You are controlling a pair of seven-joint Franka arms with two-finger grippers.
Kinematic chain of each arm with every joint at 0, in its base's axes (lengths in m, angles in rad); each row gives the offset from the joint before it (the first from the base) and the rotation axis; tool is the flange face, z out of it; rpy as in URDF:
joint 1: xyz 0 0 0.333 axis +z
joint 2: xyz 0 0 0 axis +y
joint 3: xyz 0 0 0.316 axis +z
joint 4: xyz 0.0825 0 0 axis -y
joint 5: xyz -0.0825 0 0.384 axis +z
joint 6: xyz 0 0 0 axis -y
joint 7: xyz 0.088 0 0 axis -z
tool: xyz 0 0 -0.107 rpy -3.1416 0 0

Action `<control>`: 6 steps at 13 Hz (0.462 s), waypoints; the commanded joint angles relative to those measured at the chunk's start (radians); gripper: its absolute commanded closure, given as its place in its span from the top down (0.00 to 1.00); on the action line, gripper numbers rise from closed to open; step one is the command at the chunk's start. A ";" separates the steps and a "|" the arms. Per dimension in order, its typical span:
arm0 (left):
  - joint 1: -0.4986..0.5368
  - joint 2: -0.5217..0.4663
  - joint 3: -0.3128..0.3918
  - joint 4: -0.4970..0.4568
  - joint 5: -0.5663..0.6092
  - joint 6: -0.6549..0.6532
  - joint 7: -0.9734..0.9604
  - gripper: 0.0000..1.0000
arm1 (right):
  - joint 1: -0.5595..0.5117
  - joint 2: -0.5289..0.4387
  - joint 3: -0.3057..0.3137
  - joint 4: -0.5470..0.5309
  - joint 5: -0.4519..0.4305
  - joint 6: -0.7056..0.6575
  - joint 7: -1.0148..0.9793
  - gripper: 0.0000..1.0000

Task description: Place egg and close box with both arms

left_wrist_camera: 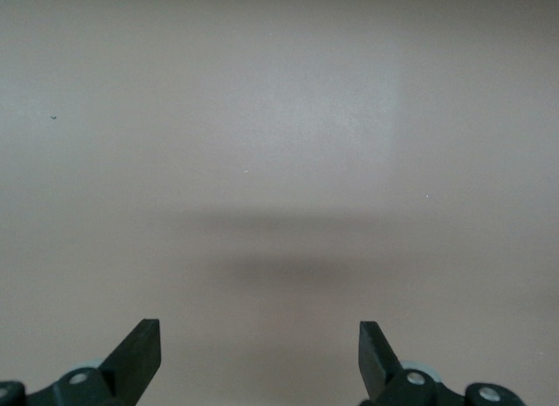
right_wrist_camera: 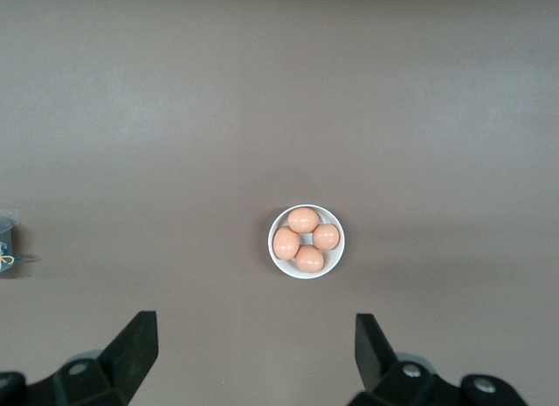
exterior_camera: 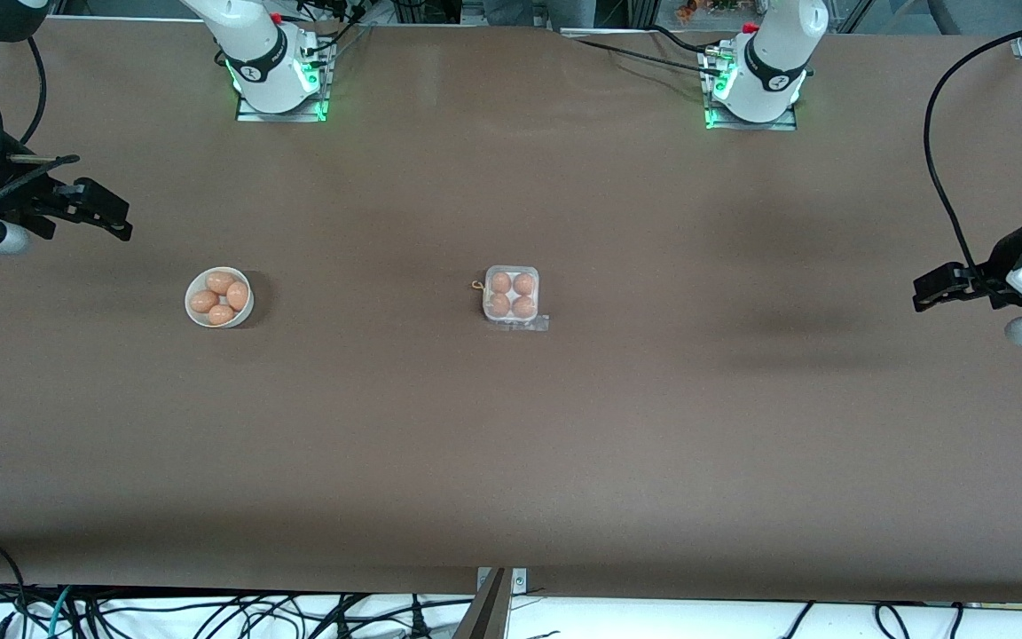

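Box of eggs in the middle of the bench

The box (exterior_camera: 512,296) holds four eggs. Left end effector (exterior_camera: 922,294) and right end effector (exterior_camera: 119,222) hang open at the ends.

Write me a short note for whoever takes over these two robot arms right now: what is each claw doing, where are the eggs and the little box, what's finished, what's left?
Left gripper: open, empty, waiting over bare table at its own end.
Right gripper: open, empty, up above the table near the round white bowl.
Bowl: holds four orange-brown eggs, toward the right arm's end.
Small square white egg carton with clear lid: mid-table, all four cells filled, lid apparently down.
Done: carton looks filled and closed.
Left: nothing obvious; check that the lid is latched.
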 commanded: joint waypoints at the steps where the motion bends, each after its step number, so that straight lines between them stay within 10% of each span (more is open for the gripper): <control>1: 0.002 -0.025 -0.004 -0.026 -0.017 0.001 0.006 1.00 | -0.017 -0.012 0.015 -0.010 -0.008 0.006 -0.009 1.00; 6: 0.002 -0.028 -0.004 -0.018 -0.006 -0.001 0.006 1.00 | -0.017 -0.012 0.015 -0.010 -0.010 0.006 -0.009 1.00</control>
